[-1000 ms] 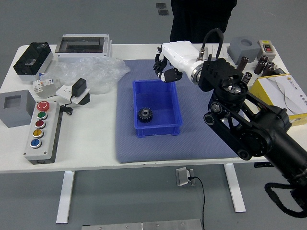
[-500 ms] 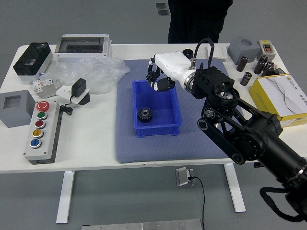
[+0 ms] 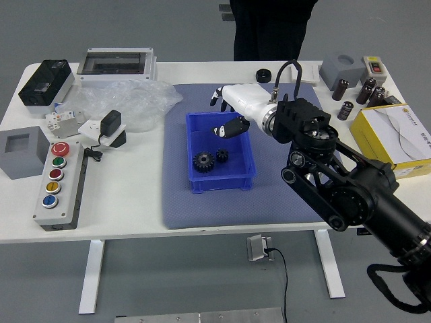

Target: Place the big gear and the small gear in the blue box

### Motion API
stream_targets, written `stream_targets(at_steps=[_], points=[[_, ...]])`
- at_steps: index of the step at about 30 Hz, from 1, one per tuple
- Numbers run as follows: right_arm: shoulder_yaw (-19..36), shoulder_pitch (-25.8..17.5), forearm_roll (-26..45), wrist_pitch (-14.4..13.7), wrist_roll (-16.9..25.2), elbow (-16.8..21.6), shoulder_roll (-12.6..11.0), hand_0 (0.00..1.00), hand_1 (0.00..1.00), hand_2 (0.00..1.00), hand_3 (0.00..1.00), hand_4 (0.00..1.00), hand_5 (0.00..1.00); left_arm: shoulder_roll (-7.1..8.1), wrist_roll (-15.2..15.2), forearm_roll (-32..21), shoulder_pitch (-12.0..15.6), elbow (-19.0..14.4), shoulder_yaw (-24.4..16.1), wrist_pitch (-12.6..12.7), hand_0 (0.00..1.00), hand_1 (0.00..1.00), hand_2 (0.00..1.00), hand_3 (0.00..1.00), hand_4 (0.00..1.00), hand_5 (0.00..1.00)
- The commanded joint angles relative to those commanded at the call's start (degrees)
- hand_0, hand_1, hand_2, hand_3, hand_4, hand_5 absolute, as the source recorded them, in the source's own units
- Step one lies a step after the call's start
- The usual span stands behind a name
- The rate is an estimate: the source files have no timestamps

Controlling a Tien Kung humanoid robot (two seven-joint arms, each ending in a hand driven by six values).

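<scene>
A Tien Kung humanoid's black right arm (image 3: 340,185) reaches in from the lower right over a white table (image 3: 121,215). At left near the table's edge stands a control panel (image 3: 62,192) with a row of colored buttons, a large red one at its far end. On a blue-gray mat (image 3: 222,214) sits the blue box (image 3: 219,183), and both gears lie inside it, in its near half: the big gear (image 3: 203,161) at left, the small gear (image 3: 222,155) just beside it on the right and slightly farther back. The right hand (image 3: 250,104), white-backed with black fingers, is open above the far part of the box, thumb and fingers apart, gripping nothing. At right is a yellow box (image 3: 374,149) with white sheets on top; at left, a gray block (image 3: 24,152). Beyond are crumpled clear plastic (image 3: 138,104), several dark cylinders (image 3: 340,89) and, past the hand, a round black object (image 3: 263,75). A person in dark clothing (image 3: 271,30) stands at the table's far side.
</scene>
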Motion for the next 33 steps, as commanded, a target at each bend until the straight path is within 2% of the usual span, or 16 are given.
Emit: stream_targets(at_steps=[5,6,11,12,17,18,21,23,24,29,30,33], points=[[2.23,-0.95,1.90,-0.93,0.26,1.30,-1.99,0.752,0.655,0.711,0.825,0.804,0.359,0.13,-0.04,-0.16,0.04,0.00,-0.24,0.10,0.793,0.763,0.748,0.686,0.453,0.171],[2.96,-1.29,2.59,-1.36,0.37,1.60,-2.54,0.785,0.724,0.797,0.838,0.803,0.384,0.16,-0.07,-0.26,0.06,0.00,-0.24,0.13,0.794,0.763,0.747,0.686,0.452,0.171],[7.76,-3.95,7.86,-5.08,1.84,2.82,-5.32,0.785,0.724,0.797,0.838,0.803,0.384,0.27,-0.13,-0.20,0.09,0.00,-0.63,0.22,0.794,0.763,0.747,0.686,0.452,0.171],[9.17,-4.96,9.67,-6.36,2.57,3.00,-6.00,0.850,0.819,0.901,0.911,0.717,0.470,0.28,-0.18,-0.23,0.05,0.00,-0.67,0.25,0.793,0.763,0.747,0.686,0.453,0.171],[13.85,-8.35,16.50,-9.28,4.83,3.23,-8.15,0.850,0.819,0.901,0.911,0.717,0.470,0.31,-0.26,0.00,-0.20,0.00,-1.03,0.31,0.793,0.763,0.747,0.686,0.453,0.171],[14.89,-9.00,18.16,-9.66,5.22,3.26,-8.59,0.907,0.872,0.943,0.924,0.674,0.573,0.32,-0.26,0.10,-0.23,0.00,-1.14,0.31,0.793,0.763,0.748,0.686,0.453,0.173],[17.95,-10.67,23.06,-10.82,6.21,3.36,-9.75,0.907,0.872,0.943,0.924,0.674,0.573,0.30,-0.24,0.37,-0.27,0.00,-1.33,0.33,0.793,0.763,0.748,0.686,0.453,0.173],[20.12,-11.71,26.41,-11.18,6.73,3.43,-10.45,0.907,0.872,0.943,0.924,0.674,0.573,0.31,-0.23,0.52,-0.27,0.00,-1.42,0.34,0.793,0.763,0.748,0.686,0.453,0.173],[20.93,-12.09,27.86,-11.25,6.91,3.46,-10.69,0.934,0.892,0.964,0.948,0.655,0.678,0.33,-0.23,0.55,-0.27,0.00,-1.43,0.34,0.794,0.763,0.748,0.686,0.453,0.171],[24.55,-14.00,35.49,-10.88,7.68,3.79,-11.79,0.934,0.892,0.964,0.948,0.655,0.678,0.47,-0.21,0.94,-0.21,0.00,-1.68,0.37,0.794,0.763,0.748,0.686,0.453,0.171],[25.01,-14.31,36.80,-10.77,7.82,3.86,-11.97,0.939,0.899,0.967,0.950,0.649,0.726,0.50,-0.21,1.00,-0.20,0.00,-1.72,0.38,0.794,0.763,0.749,0.686,0.453,0.172],[26.18,-15.26,40.89,-10.50,8.17,4.11,-12.57,0.939,0.899,0.967,0.950,0.649,0.726,0.59,-0.18,1.37,-0.15,0.00,-2.08,0.39,0.794,0.763,0.749,0.686,0.453,0.172]])
